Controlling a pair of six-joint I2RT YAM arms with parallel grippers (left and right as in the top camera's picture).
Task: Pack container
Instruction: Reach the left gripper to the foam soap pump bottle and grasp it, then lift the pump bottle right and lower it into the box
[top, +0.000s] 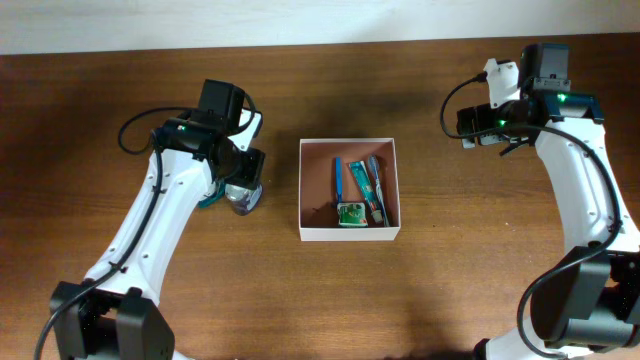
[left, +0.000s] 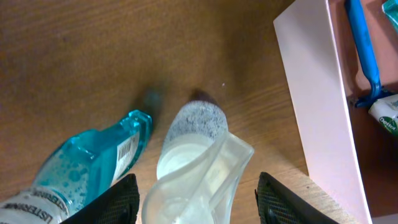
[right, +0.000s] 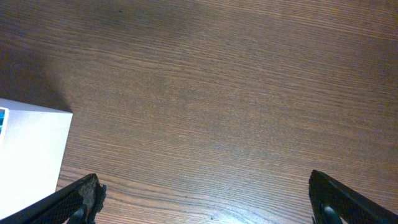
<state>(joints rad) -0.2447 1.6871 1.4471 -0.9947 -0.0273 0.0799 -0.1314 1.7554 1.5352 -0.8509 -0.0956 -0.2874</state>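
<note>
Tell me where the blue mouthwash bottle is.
Lower left in the left wrist view, the blue mouthwash bottle stands on the table beside the clear bottle, left of the container.

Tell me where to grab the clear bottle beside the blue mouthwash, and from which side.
Grip the clear bottle near its white top, above the speckled lower end, coming straight down and straddling its long sides. It stands upright on the table, so its top end is exposed; the blue mouthwash bottle stands close alongside, leaving only a narrow gap.

Dim warm light w/ soft shadows
</note>
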